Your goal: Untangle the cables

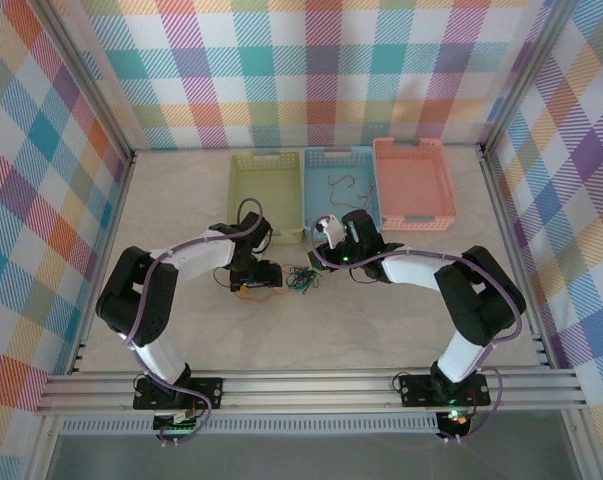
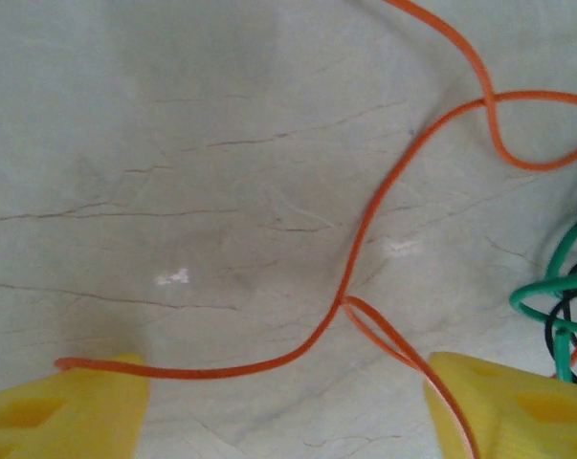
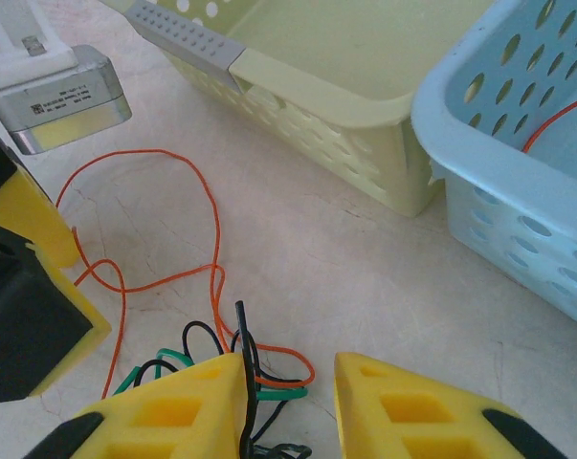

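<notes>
L gripper (image 2: 274, 368) is wide open and holds nothing. The orange cable (image 2: 369, 225) lies crosswise thru its gap on the table (image 1: 381, 330), one end by a fingertip, then runs off twd the tangle (image 2: 556, 306) of green + dark strands at its right. R gripper (image 3: 290, 368) sits over that tangle w/ jaws partly apart and nothing clamped; a dark strand (image 3: 242, 330) leans on one finger's inner face. L arm is nearer the orange length, so a pinch there w/ a pull away from R prob. frees it.
</notes>
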`<control>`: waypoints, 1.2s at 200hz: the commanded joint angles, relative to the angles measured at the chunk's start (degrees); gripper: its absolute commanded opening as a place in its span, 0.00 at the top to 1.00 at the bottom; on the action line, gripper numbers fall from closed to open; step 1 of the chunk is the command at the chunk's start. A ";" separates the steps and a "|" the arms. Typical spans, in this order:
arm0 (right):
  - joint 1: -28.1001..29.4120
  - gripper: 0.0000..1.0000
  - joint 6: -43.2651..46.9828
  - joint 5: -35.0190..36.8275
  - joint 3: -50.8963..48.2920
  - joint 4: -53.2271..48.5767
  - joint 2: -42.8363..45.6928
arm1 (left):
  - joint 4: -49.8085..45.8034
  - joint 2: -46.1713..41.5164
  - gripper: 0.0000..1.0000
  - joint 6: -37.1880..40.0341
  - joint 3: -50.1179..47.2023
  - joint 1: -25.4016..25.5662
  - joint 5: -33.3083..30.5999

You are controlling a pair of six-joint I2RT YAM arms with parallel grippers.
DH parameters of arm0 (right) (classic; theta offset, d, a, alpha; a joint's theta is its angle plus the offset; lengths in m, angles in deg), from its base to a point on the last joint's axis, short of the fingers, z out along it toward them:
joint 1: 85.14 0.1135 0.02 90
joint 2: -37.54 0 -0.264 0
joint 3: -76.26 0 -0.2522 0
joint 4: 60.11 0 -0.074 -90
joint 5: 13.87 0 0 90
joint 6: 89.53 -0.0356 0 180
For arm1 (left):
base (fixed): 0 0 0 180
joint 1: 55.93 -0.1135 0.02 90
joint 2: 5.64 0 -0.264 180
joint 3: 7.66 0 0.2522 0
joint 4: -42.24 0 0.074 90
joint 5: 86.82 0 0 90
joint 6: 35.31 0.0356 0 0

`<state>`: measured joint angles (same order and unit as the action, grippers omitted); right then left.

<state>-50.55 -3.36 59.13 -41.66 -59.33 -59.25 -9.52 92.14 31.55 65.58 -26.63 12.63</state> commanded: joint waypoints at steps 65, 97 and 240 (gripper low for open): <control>-0.14 0.69 -0.35 -1.11 0.36 0.88 0.65 | 0.52 0.25 0.77 -0.18 0.16 1.29 2.15; -0.18 0.69 -0.30 -1.11 0.38 0.75 0.64 | 0.91 0.05 0.97 -0.63 0.11 1.37 0.58; -0.14 0.69 -0.31 -0.50 -0.15 1.36 1.20 | -3.23 -18.35 1.00 -1.91 -1.81 1.75 -8.56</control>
<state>-50.55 -3.36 59.05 -41.66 -59.33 -59.25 -8.32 74.96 30.06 64.34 -25.02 8.06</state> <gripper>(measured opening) 0.309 0.059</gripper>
